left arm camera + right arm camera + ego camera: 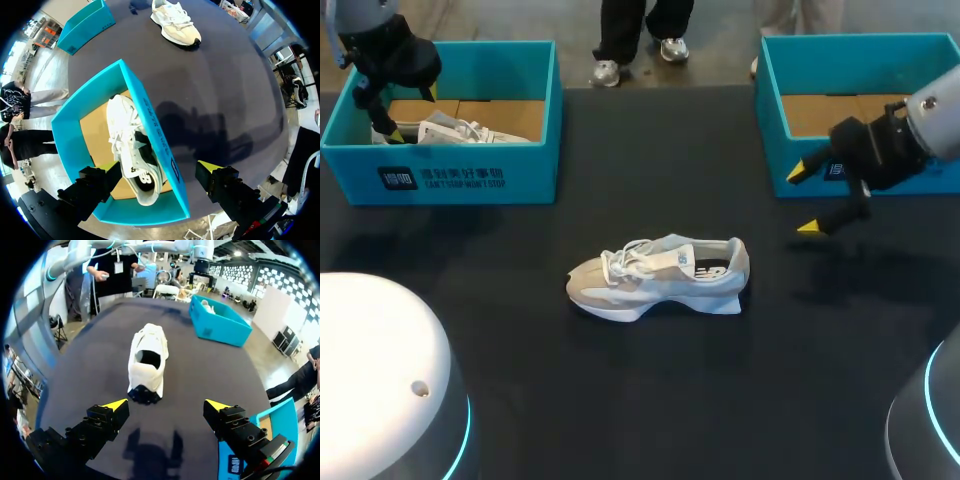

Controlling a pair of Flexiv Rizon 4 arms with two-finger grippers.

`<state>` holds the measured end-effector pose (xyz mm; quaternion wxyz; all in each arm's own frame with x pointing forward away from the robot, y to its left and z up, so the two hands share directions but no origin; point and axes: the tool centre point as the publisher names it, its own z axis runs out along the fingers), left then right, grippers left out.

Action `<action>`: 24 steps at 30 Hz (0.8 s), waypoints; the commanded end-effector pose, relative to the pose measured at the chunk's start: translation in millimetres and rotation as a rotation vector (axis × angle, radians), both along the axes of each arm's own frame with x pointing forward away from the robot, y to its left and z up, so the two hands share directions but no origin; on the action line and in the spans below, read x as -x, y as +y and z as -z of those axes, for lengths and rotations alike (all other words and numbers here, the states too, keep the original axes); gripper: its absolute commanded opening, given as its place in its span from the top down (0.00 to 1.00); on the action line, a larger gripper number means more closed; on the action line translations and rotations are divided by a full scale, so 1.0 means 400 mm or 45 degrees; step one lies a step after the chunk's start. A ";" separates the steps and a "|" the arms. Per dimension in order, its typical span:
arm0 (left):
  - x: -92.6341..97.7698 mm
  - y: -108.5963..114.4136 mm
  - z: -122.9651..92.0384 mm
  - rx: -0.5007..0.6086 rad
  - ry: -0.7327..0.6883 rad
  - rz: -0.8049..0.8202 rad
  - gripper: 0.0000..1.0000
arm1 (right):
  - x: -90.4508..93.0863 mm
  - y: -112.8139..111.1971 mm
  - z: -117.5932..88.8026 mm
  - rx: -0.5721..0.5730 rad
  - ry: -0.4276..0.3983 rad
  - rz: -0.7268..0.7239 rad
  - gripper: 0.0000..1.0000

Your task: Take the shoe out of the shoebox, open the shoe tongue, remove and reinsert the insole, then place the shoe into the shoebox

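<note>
Partly hidden by shoebox [470, 178] — boxed shoe [460, 131]; left pincer [159, 167], right pincer [167, 405] released.

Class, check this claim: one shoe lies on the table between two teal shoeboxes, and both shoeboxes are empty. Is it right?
Not quite: the left shoebox holds a white shoe, as the left wrist view shows. The other shoe does lie on the table between it and the right shoebox.

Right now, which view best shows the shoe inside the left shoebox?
Left wrist view: it looks down into the shoebox, showing most of the boxed shoe lying along one wall. Head view shows only its laces and upper over the wall. Right wrist view shows just a white bit.
</note>
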<state>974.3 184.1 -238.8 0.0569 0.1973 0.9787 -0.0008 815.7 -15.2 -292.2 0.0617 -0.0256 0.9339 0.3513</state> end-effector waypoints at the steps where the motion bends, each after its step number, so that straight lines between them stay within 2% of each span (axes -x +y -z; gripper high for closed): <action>1: 0.004 0.001 0.000 -0.001 -0.004 0.000 0.00 | 0.018 -0.008 0.025 -0.021 -0.010 0.037 0.00; 15: 0.004 0.001 0.000 -0.001 -0.004 0.000 0.00 | 0.070 -0.006 0.127 -0.105 0.075 0.166 0.00; 24: 0.004 0.001 0.000 -0.001 -0.004 0.000 0.00 | 0.098 -0.021 0.171 -0.153 0.072 0.177 0.00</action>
